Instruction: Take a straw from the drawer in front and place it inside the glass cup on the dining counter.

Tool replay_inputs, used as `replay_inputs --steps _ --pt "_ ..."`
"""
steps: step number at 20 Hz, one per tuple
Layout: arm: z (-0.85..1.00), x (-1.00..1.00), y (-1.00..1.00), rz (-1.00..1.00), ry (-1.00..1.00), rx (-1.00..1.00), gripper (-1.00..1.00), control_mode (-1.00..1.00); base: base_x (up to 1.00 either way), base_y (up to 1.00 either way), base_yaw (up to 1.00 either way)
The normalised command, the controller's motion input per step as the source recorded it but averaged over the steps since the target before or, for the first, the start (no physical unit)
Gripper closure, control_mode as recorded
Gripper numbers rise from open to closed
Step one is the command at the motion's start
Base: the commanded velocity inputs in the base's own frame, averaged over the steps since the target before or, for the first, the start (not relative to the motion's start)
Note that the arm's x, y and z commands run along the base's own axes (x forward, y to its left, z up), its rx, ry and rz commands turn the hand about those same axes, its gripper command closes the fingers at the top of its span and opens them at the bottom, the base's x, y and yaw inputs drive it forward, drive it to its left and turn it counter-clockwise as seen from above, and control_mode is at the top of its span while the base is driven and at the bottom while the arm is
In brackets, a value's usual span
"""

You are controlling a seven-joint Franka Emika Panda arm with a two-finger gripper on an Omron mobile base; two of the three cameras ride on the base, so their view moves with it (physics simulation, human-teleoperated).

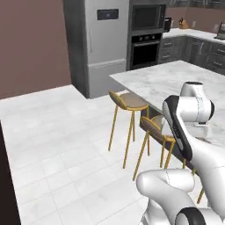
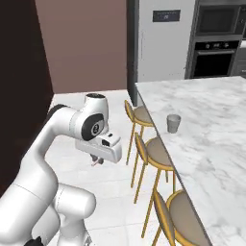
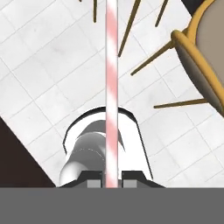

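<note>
Striped straw point(image 3: 112, 87); one cup point(image 2: 173, 123); three stools point(image 2: 153, 153)

Glossy white arm point(image 2: 53, 144), dark joints

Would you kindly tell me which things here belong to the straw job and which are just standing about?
Belong to the job:
- straw, clamped in the shut pincer
- glass cup, empty
- dining counter, under the cup

Just standing about:
- stools beside the counter
- fridge
- wall oven
</note>
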Motion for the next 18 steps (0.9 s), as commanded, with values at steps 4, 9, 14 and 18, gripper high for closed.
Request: replay_inputs --steps 4,9,14,18 --pt "0.0 0.0 0.0 0.0 0.0 0.0 1.0 1.0 0.53 0.7 -0.65" --pt "0.0 0.0 0.0 0.0 0.0 0.0 1.0 1.0 0.65 0.75 -0.61" --pt "0.0 0.0 0.0 0.0 0.0 0.0 1.0 1.0 0.53 0.73 -0.55" --pt "0.0 0.0 0.0 0.0 0.0 0.0 1.0 1.0 0.44 0.66 -0.54"
